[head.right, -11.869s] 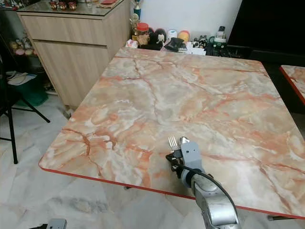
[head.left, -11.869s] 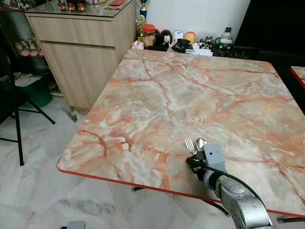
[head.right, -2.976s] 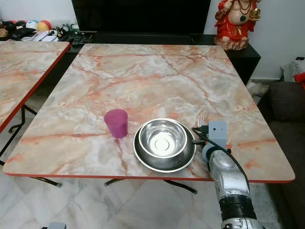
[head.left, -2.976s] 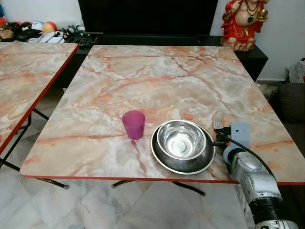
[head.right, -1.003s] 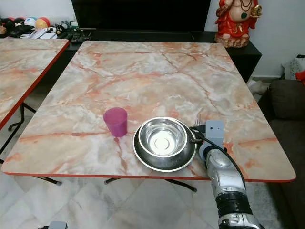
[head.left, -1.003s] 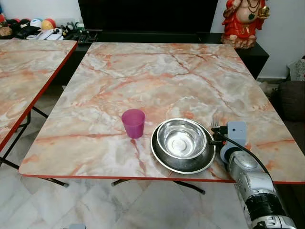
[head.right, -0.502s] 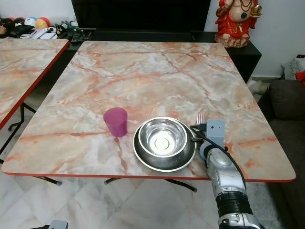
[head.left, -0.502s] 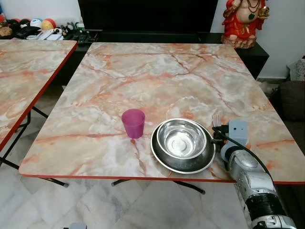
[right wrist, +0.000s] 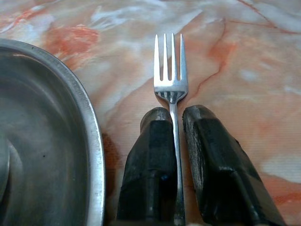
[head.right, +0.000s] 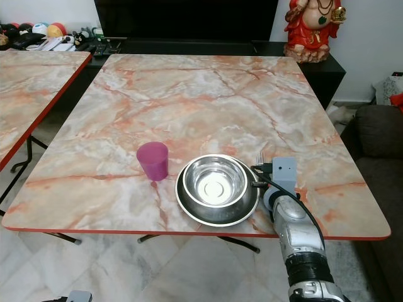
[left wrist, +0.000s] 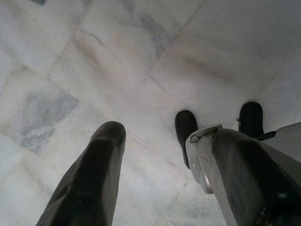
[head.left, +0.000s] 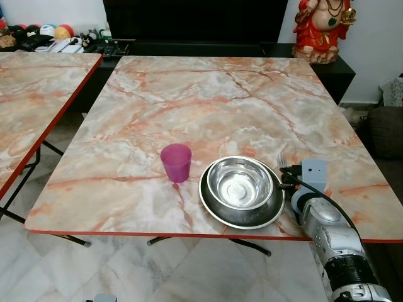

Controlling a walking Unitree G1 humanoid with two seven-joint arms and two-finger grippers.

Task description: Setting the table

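The step in hand looks like the laying of the cutlery: the right gripper (right wrist: 175,117) has its two black fingers (right wrist: 153,155) parted around the thin handle of a silver four-tined metal fork (right wrist: 170,63), lying on the pink-and-orange marbled table top (head.left: 208,100), just to the right of the round shiny steel plate (head.left: 242,217) at the table's near edge. The tines point toward the far side. The next move, as I judge it, calls for drawing the arm back without dragging the handle. Counted: one fork, one steel plate, one round steel bowl (head.left: 240,184) sitting in that plate, and one small magenta plastic cup (head.left: 175,162) standing upright just left of the plate. The left gripper (left wrist: 155,165) hangs idle over the pale tiled floor (left wrist: 94,56), its fingers spread apart and holding nothing.
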